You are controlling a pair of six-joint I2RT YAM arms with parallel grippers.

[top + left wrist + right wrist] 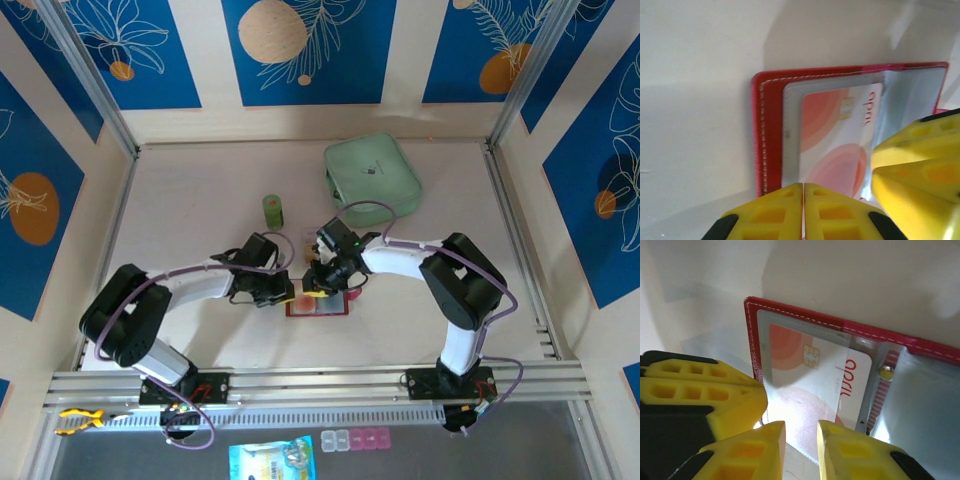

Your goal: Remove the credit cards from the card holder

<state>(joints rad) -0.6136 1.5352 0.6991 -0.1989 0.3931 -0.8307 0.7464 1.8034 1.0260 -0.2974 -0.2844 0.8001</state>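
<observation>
The red card holder [318, 304] lies open on the table between both arms. A white and orange credit card [835, 135] with a chip sits inside its greyish clear sleeve; the red stitched cover [771, 130] frames it. My left gripper [804, 200] is shut, its tips meeting at the holder's near edge. My right gripper [801, 440] is open by a narrow gap, and the clear sleeve's edge over the card [810, 385] lies between its fingers. The holder's red rim [790, 310] and snap [884, 372] show beyond. From above, the left gripper [283, 293] and right gripper [325, 285] crowd over the holder.
A mint-green zip pouch [372, 177] lies at the back right and a small green cylinder [273, 210] stands behind the left gripper. The two grippers sit almost touching each other. Metal rails run along the table's front edge.
</observation>
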